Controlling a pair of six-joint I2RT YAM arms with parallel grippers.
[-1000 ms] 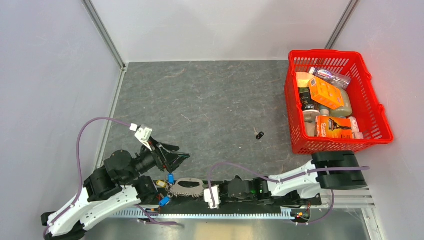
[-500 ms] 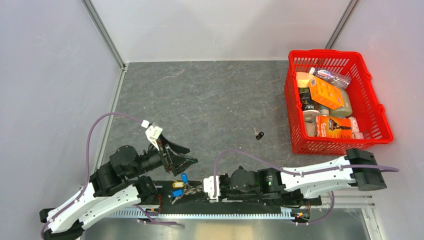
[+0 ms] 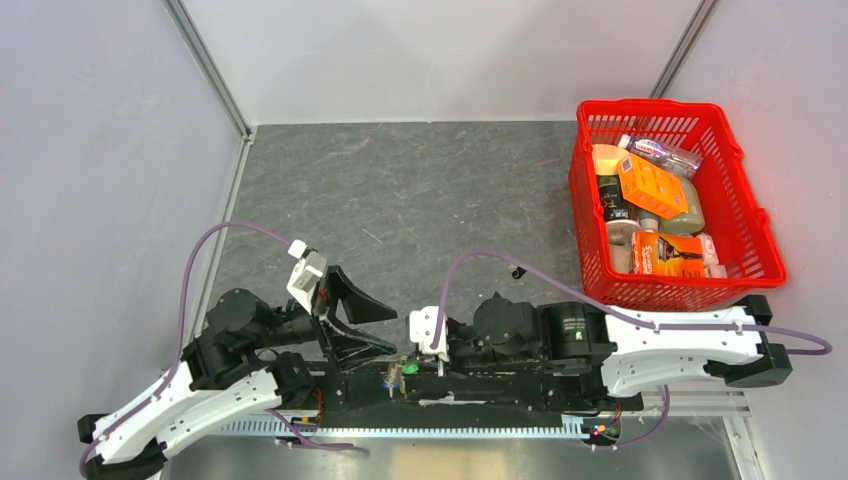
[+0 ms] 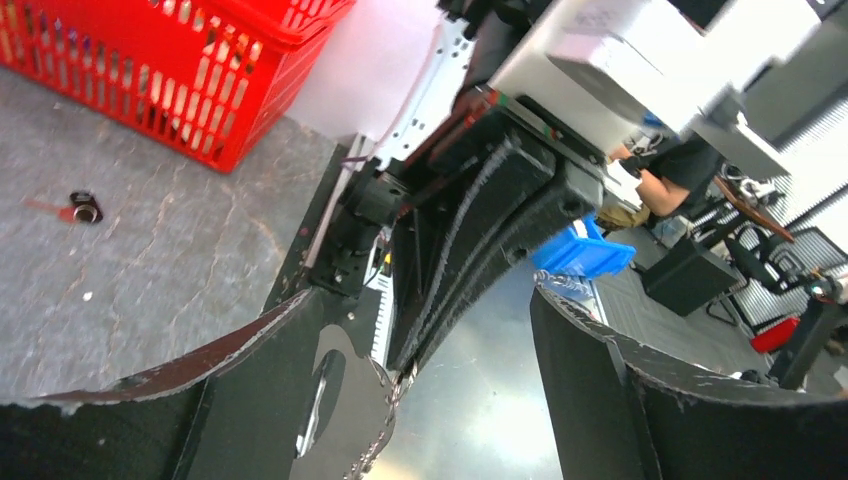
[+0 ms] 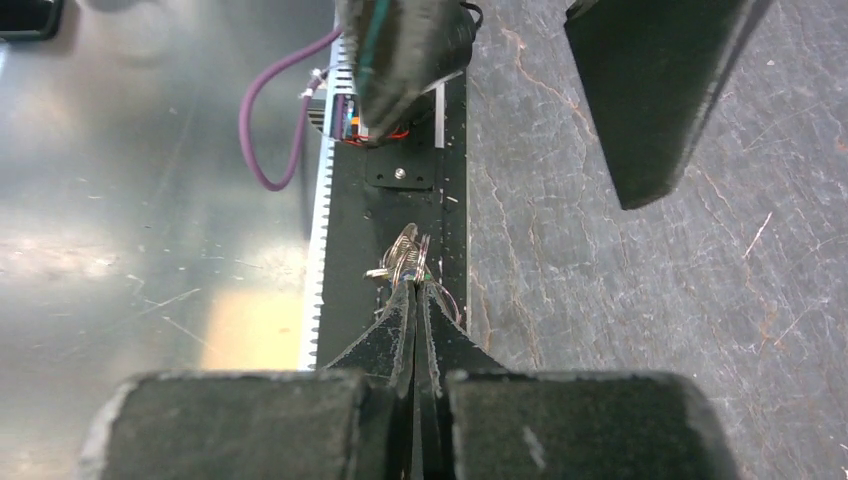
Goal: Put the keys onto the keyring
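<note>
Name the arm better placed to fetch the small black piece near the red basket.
Probably left: the left fingers stand open and empty; the right fingers are shut on the keyring.

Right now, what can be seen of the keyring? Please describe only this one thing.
The keyring shows as a small bunch of thin silvery metal loops, pinched at the very tips of the right pincer, whose jaws are shut. It sits over the black base plate; whether it rests on it I cannot tell. From above, only its bright green tag shows clearly, beside that pincer.
</note>
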